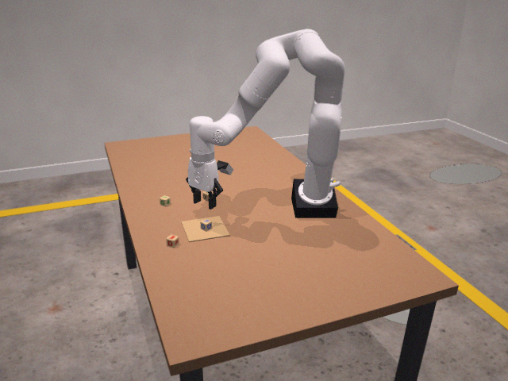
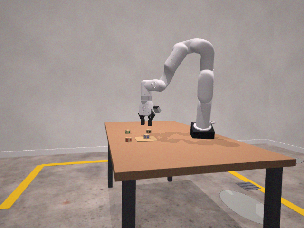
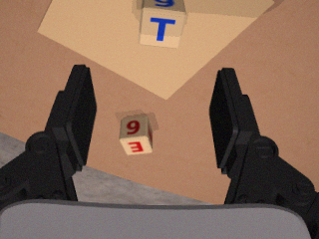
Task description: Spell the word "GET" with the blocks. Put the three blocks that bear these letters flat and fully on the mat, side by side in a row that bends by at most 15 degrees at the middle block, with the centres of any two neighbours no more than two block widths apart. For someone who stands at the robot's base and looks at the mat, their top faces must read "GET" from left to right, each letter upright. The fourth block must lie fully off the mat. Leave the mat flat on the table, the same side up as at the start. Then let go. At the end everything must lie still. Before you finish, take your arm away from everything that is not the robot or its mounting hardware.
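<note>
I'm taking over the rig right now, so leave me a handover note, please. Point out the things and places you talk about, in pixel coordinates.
Tool (image 1: 204, 204) (image 2: 146, 124) (image 3: 153, 87): open, empty, above the table.
On the mat (image 1: 194, 233) (image 2: 154, 139) (image 3: 100, 45): blue T block (image 1: 205, 225) (image 2: 146, 136) (image 3: 161, 31).
Off it: red E block (image 1: 172, 240) (image 2: 128, 139) (image 3: 136, 135), green block (image 1: 164, 201) (image 2: 127, 131), dark-lettered block (image 1: 205, 196) (image 2: 148, 131); I can't tell which is G.
Done: T on the mat; row not formed.
Left: add G and E, align all upright as GET, keep the spare off.

Soft, dim light; arm shadows fall across the table; slight grain.

The brown rectangular tabletop (image 1: 303, 262) (image 2: 196, 154) (image 3: 179, 174) carries a thin tan square mat (image 1: 197, 235) (image 2: 139, 139) (image 3: 100, 45) and four small lettered cubes (image 1: 172, 240) (image 2: 128, 139) (image 3: 136, 135).
</note>
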`<state>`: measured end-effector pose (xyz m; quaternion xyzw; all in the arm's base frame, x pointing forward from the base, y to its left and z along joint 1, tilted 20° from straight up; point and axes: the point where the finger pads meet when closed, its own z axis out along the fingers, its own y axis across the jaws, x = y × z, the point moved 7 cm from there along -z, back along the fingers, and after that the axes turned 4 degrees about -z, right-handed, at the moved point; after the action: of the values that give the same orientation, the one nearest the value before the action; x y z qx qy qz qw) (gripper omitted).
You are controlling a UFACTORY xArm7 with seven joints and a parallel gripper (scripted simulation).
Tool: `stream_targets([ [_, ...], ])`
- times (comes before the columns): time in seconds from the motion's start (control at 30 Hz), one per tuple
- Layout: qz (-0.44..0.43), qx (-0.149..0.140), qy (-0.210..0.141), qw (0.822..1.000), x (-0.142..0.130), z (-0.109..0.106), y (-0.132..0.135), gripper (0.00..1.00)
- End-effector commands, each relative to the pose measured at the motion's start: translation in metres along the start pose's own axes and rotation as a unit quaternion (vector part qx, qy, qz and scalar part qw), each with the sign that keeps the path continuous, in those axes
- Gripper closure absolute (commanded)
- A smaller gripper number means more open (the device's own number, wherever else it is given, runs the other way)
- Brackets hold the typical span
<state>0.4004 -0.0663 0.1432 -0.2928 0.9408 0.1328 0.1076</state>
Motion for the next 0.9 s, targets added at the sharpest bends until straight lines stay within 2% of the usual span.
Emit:
stream_targets([
  [0.0, 0.000, 0.002, -0.001, 1.000, -0.001, 0.000, -0.001, 0.31],
  [0.87, 0.000, 0.002, -0.001, 1.000, -0.001, 0.033, -0.001, 0.31],
])
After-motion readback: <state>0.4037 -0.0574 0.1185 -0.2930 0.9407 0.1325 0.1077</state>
